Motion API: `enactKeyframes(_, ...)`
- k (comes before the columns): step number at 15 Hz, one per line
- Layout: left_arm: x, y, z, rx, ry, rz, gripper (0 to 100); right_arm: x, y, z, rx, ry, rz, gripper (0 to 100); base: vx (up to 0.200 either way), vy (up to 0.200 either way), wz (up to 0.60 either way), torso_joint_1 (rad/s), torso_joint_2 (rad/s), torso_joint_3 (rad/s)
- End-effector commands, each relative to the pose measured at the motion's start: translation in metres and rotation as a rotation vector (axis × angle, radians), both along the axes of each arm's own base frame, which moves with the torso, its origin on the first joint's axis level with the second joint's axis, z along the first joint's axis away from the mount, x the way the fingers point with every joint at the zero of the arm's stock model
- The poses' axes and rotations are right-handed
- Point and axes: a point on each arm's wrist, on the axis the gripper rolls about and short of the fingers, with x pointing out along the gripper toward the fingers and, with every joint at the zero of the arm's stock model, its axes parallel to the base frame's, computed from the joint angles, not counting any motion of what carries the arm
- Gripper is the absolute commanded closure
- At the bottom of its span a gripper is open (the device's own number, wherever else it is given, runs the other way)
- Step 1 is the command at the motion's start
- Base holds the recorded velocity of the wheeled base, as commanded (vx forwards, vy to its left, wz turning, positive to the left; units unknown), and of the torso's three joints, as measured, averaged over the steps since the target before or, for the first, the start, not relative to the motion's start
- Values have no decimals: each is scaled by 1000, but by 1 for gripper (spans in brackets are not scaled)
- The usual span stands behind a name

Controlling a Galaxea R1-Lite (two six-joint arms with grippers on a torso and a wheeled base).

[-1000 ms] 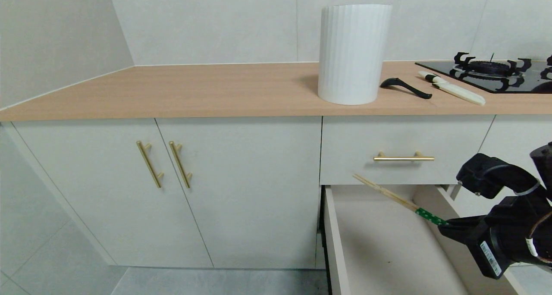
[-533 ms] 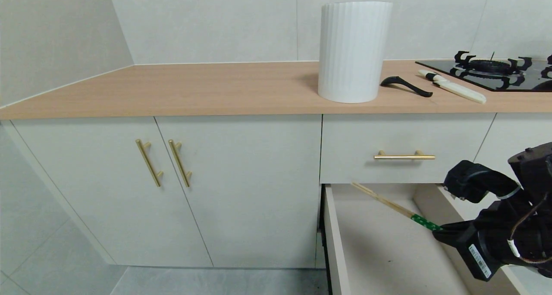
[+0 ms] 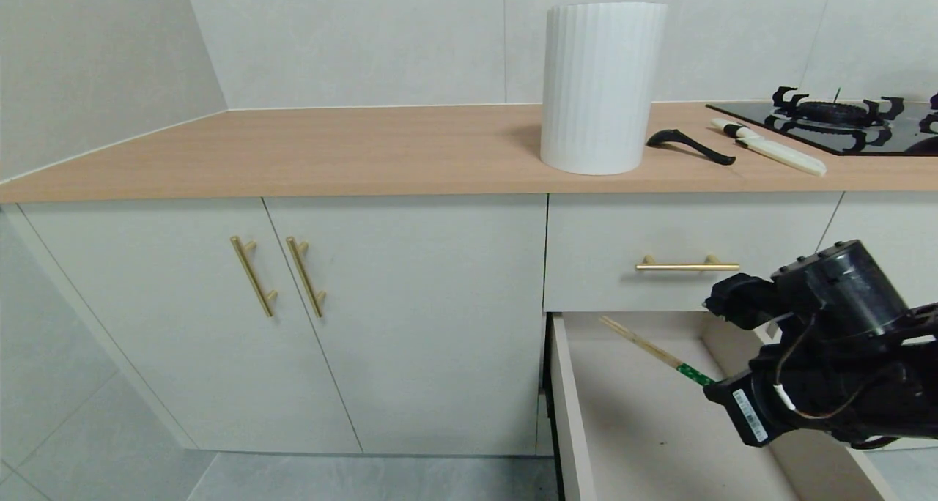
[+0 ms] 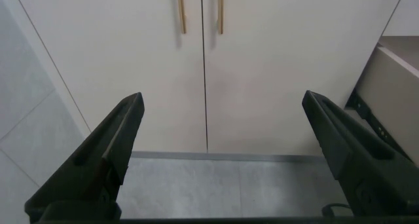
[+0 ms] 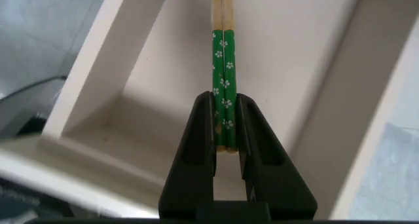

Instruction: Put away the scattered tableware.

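A pair of wooden chopsticks (image 3: 652, 351) with green flowered ends (image 5: 221, 86) slants over the open drawer (image 3: 659, 428), tips toward the drawer's back left. My right gripper (image 3: 714, 391) is shut on the green ends, above the drawer's right side; its fingers (image 5: 196, 132) press the sticks from both sides. On the wooden counter (image 3: 330, 149) lie a black spoon (image 3: 689, 146) and a white knife (image 3: 769, 149), to the right of a tall white ribbed canister (image 3: 597, 87). My left gripper (image 4: 222, 158) is open, low in front of the cabinet doors (image 4: 203, 67), above the floor.
A gas hob (image 3: 835, 120) sits at the counter's right end. Above the open drawer is a closed drawer with a brass handle (image 3: 687, 267). Two cabinet doors with brass handles (image 3: 278, 277) stand shut to the left. Grey floor tiles (image 3: 88, 450) lie below.
My right arm has swung left and further over the drawer, carrying the chopsticks lower and to the left. The objects on the counter have stayed put.
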Motion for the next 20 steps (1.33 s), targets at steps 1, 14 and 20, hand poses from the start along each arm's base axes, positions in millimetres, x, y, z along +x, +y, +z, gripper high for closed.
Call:
enactKeyframes(1, 0, 0, 0, 0, 1, 0, 0, 21, 13, -33, -45, 98, -15, 100, 0, 0, 0, 0, 0, 0)
enactKeyframes(14, 0, 0, 0, 0, 1, 0, 0, 99, 58, -147, 67, 243, -303, 100, 0, 0, 0, 0, 0, 0)
enactKeyframes(20, 0, 0, 0, 0, 1, 0, 0, 95, 62, -197, -52, 330, -309, 100, 0, 0, 0, 0, 0, 0)
